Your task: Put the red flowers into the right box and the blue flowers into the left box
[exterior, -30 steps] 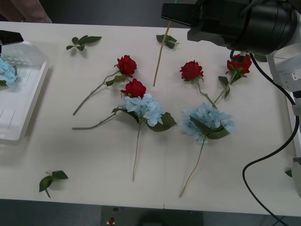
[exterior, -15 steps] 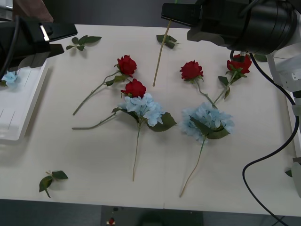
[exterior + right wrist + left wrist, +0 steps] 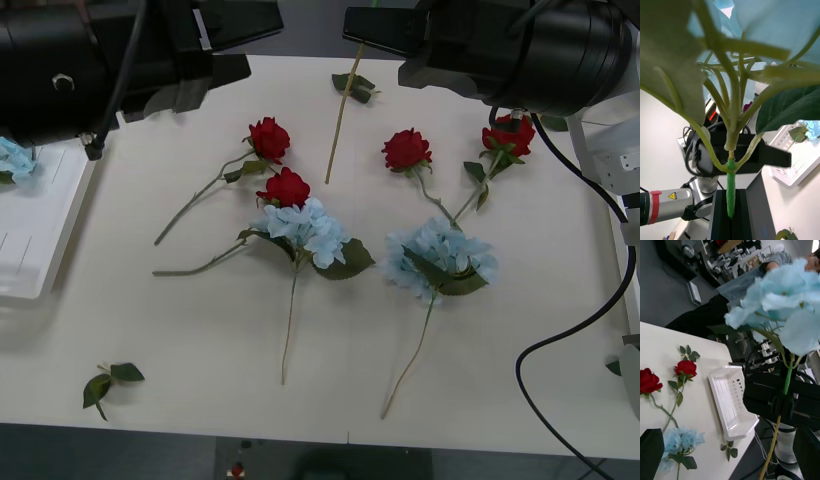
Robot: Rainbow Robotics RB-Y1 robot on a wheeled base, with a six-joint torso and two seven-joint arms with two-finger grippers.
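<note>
Holding a blue flower stem (image 3: 730, 195) clenched in my right gripper (image 3: 385, 28) at upper centre, ready for the left box (image 3: 40, 225); my left gripper (image 3: 235, 45), upper left, is spread open; four red flowers (image 3: 286, 187) wait mid-counter (image 3: 200, 330).

- The tabletop (image 3: 200, 320) is a pale cream, matte surface, evenly lit with soft shadows.
- Beyond its far edge lies a dark strip of floor (image 3: 300, 40).
- Below the near edge, dark grey floor (image 3: 150, 455) shows.
- In the left wrist view, grey floor (image 3: 666, 296) stretches back to cluttered desks and equipment (image 3: 733, 255) at the far side of the room.
- In the right wrist view, a plain pale wall (image 3: 658, 150) stands behind.
</note>
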